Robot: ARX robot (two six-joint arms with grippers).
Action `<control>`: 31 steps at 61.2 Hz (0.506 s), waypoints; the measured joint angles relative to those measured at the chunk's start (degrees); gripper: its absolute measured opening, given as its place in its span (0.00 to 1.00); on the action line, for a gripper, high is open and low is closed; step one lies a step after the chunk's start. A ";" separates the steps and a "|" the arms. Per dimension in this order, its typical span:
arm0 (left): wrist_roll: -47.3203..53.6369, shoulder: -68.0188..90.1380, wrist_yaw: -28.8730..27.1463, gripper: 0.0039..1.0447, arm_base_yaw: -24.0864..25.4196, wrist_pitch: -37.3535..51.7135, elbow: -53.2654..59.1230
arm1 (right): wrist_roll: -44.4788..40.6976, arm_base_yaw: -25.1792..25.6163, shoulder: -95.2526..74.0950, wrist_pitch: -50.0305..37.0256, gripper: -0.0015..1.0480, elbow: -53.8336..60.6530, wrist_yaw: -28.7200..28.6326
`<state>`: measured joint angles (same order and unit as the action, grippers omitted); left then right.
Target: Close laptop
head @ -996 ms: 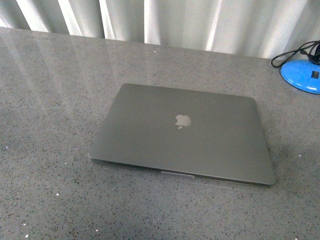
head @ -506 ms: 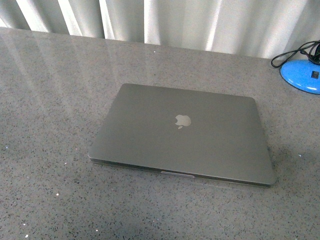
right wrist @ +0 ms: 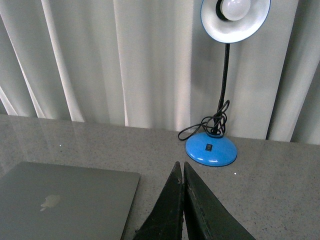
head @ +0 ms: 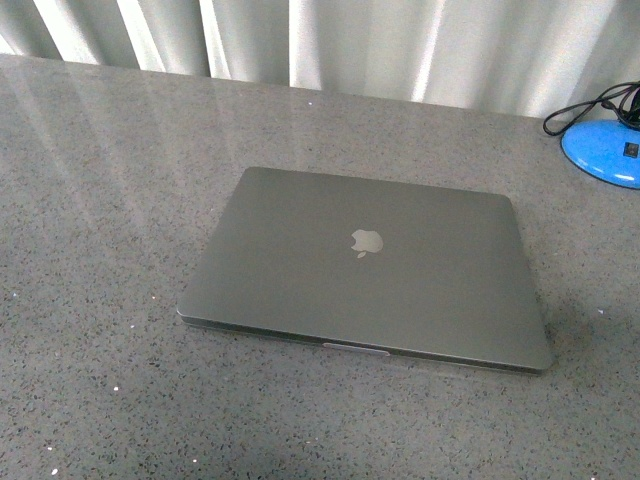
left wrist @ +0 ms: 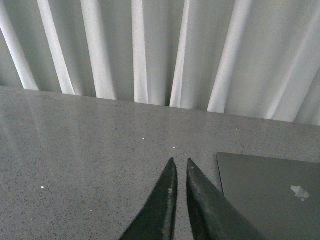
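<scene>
The grey laptop [head: 365,265] lies flat on the table with its lid down, the pale apple logo facing up. The front view holds neither arm. In the left wrist view my left gripper [left wrist: 180,161] is shut and empty above the bare table, beside the laptop's [left wrist: 272,192] corner. Seen from the right wrist, my right gripper [right wrist: 180,164] is shut and empty too, between the laptop [right wrist: 65,200] and the lamp base.
A blue desk lamp [right wrist: 211,149] with a black cord stands at the table's back right; its base [head: 603,152] shows in the front view. White curtains [head: 330,40] hang behind the speckled grey table [head: 100,200].
</scene>
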<state>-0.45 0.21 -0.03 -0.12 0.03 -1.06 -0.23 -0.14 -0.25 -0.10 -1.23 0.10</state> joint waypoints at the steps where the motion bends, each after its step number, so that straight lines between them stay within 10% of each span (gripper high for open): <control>1: 0.02 0.00 0.00 0.12 0.00 0.00 0.00 | 0.00 0.00 0.00 0.00 0.06 0.00 -0.02; 31: 0.02 0.00 0.00 0.94 0.00 0.00 0.00 | 0.04 0.00 0.00 0.00 0.88 0.00 0.00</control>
<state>-0.43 0.21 -0.03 -0.12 0.03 -1.06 -0.19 -0.14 -0.25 -0.10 -1.23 0.10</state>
